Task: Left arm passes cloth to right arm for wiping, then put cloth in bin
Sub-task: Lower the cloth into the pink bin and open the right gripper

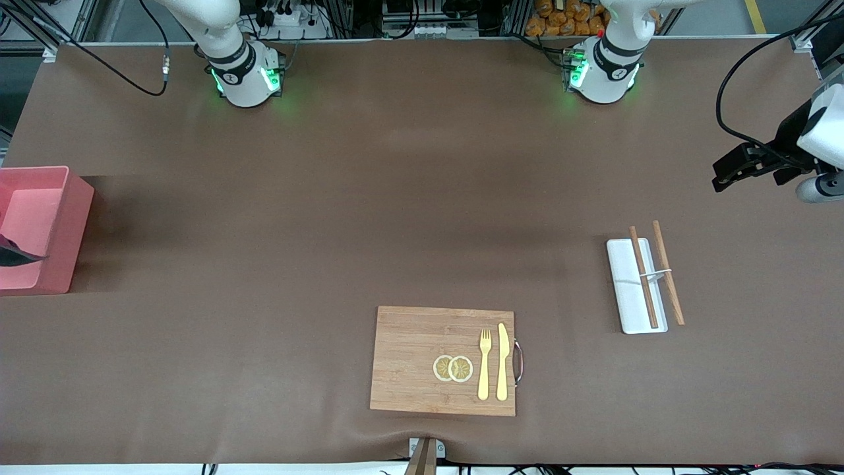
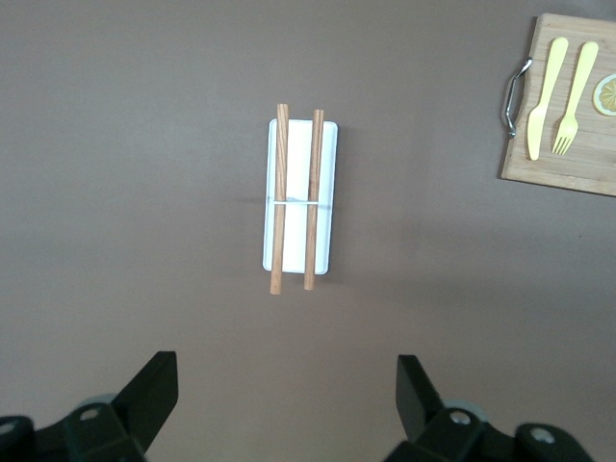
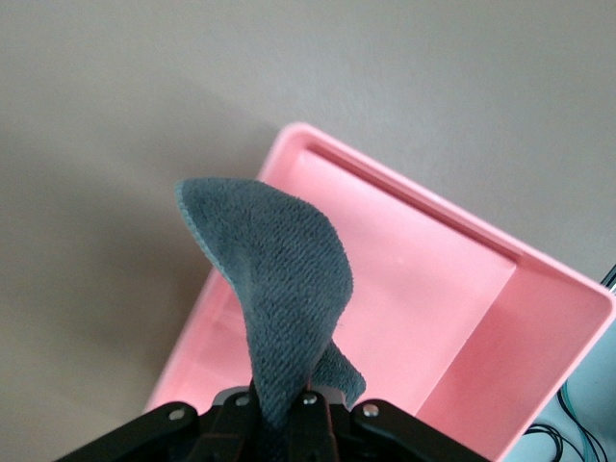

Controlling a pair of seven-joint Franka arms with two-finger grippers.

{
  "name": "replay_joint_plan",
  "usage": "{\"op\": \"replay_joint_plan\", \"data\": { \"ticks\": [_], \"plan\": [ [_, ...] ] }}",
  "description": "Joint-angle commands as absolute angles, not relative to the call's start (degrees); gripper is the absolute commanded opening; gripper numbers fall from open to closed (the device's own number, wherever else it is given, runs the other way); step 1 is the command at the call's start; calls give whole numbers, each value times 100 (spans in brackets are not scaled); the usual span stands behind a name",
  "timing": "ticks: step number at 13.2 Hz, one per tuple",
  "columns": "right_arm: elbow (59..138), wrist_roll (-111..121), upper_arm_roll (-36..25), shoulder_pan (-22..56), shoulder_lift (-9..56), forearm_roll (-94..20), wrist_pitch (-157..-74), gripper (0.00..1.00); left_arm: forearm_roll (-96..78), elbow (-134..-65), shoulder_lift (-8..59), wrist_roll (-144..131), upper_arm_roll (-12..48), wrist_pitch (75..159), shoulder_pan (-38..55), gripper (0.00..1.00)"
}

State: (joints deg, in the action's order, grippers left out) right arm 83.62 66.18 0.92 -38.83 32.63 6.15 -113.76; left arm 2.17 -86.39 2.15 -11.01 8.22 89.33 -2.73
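The cloth [image 3: 274, 289] shows its dark grey face and hangs from my right gripper [image 3: 284, 409], which is shut on it above the bin [image 3: 539, 327]. The bin is a salmon-pink box at the right arm's end of the table [image 1: 66, 218]. In the front view only a dark tip of the cloth [image 1: 16, 254] shows over the bin; the right gripper itself is out of that view. My left gripper [image 2: 286, 390] is open and holds nothing. It hangs over bare table at the left arm's end [image 1: 722, 177].
A white tray [image 1: 626, 290] with two wooden chopsticks [image 1: 667, 272] lies toward the left arm's end. A wooden cutting board [image 1: 409, 363] with a yellow fork [image 1: 484, 363], a knife [image 1: 502, 361] and lemon slices [image 1: 453, 368] sits near the front camera.
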Motion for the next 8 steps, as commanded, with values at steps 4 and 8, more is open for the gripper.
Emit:
{"op": "replay_joint_plan", "data": {
  "ticks": [4,8],
  "plan": [
    [8147,7242,237,-4430,3885,607,-12146,99,141,-8736,123,-984,861,8877,-281,100],
    [8121,7207,264,-4386,3832,606,-12076,100,132,-8736,123,-984,861,8877,-281,100]
  ]
}}
